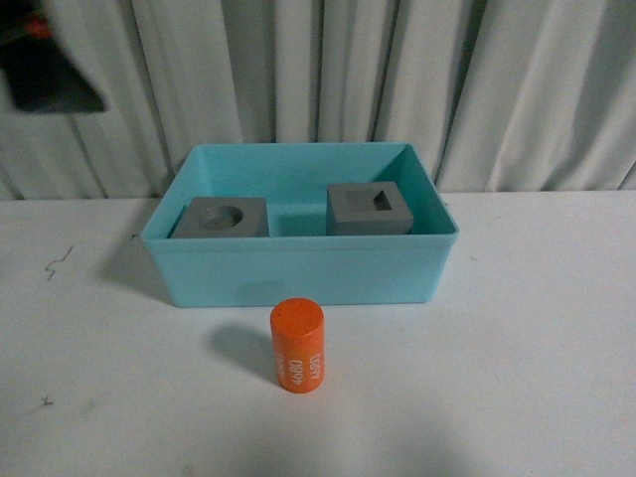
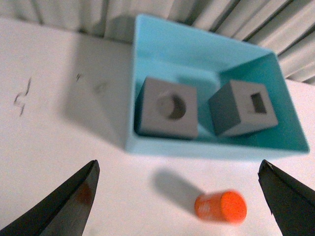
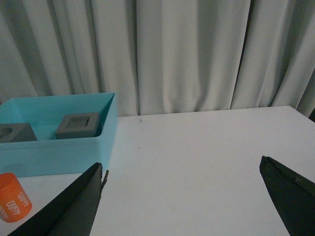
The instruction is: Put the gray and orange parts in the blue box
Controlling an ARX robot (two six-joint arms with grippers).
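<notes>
While left claw (image 2: 177, 163) and right claw (image 3: 182, 161) gape wide, orange cylinder (image 1: 298, 348) marked 4680, upright before blue box (image 1: 298, 273)

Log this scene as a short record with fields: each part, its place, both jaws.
blue box: on white table
round-recess gray cube: inside box, left side
square-recess gray cube: inside box, right side
orange cylinder: upright on table, in front of box
left gripper: jaws open, empty
right gripper: jaws open, empty
left to place: orange cylinder

Pleated pale curtain (image 1: 298, 70) behind white table (image 1: 537, 348), perhaps scuffed.
</notes>
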